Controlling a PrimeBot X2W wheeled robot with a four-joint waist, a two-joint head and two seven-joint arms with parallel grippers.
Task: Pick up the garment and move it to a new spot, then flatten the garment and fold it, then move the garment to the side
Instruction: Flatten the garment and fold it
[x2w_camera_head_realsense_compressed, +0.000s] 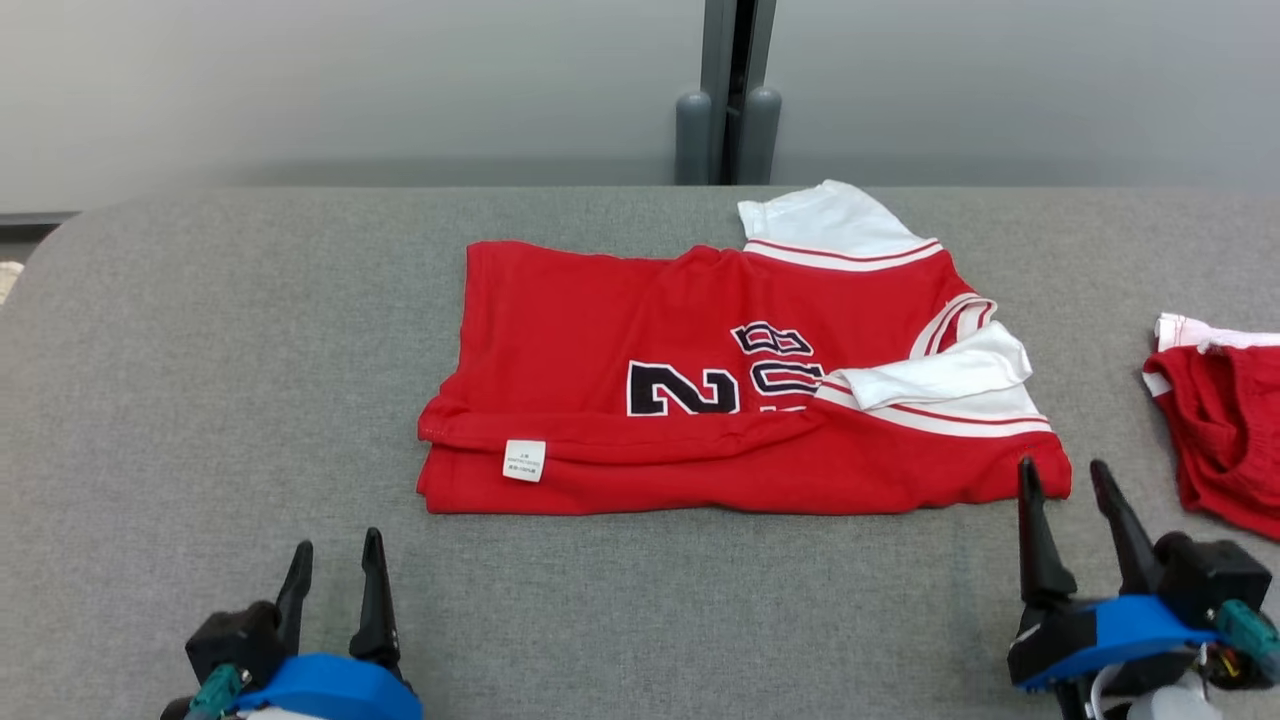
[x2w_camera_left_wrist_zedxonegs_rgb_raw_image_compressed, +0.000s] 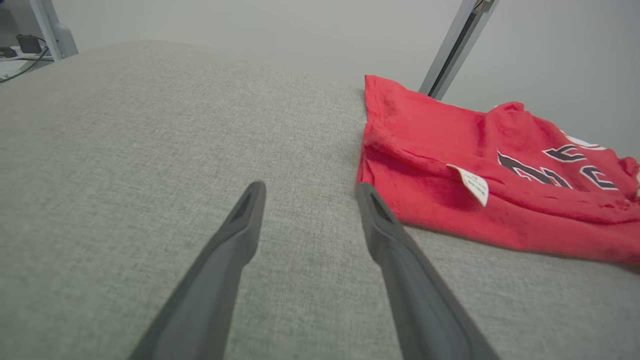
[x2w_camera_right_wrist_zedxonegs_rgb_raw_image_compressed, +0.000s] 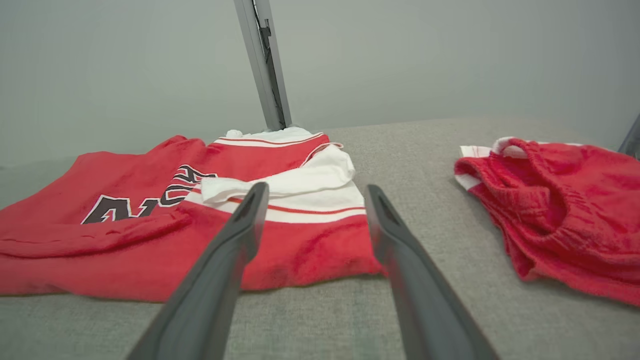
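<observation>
Red jersey lies mid-tabletop, near edge folded over, white sleeve loose on top. Left end effector and right end effector both spread, empty, short of near hem. Next fold, probably: pinch both hem corners evenly, stay low, keep clear of red shorts at right.

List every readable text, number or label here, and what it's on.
"2": big black digit on the red shirt; the next digit is cut off by a fold.
Black letters beside it: partly hidden under the white sleeve, unreadable.
White tag on the shirt: print too small to read.
Second red garment: no text visible.
</observation>
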